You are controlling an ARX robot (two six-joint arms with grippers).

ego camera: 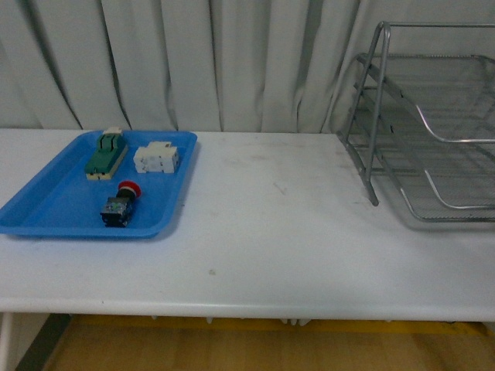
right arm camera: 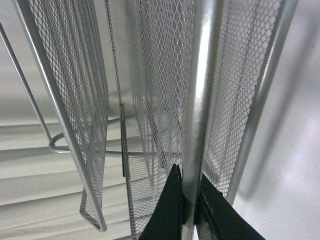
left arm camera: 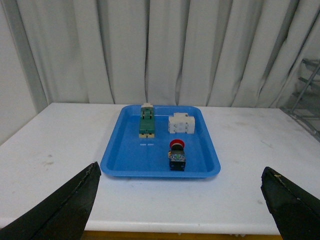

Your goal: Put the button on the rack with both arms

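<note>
button [left arm camera: 177, 154] lies well beyond gaping left tool [left arm camera: 179, 167]; right tool [right arm camera: 189, 175] clamps rack [right arm camera: 201, 95].

The middle of the table [ego camera: 271, 232] lies bare between the blue tray [ego camera: 46, 224] on the left and the rack [ego camera: 371, 154] on the far right, leaving a wide lane from the near edge to the curtain [ego camera: 193, 62]. In the tray, the button [ego camera: 120, 205] stands nearest, with bare floor all around it. The green-and-cream block [ego camera: 106, 153] and the white component [ego camera: 157, 158] crowd only the far side, apart from it. The tray's low rim bounds it. The left gripper [left arm camera: 180, 171] is spread wide, with clear table between it and the tray. The right gripper [right arm camera: 192, 200] clasps a rack frame tube, mesh tiers close on both sides.
</note>
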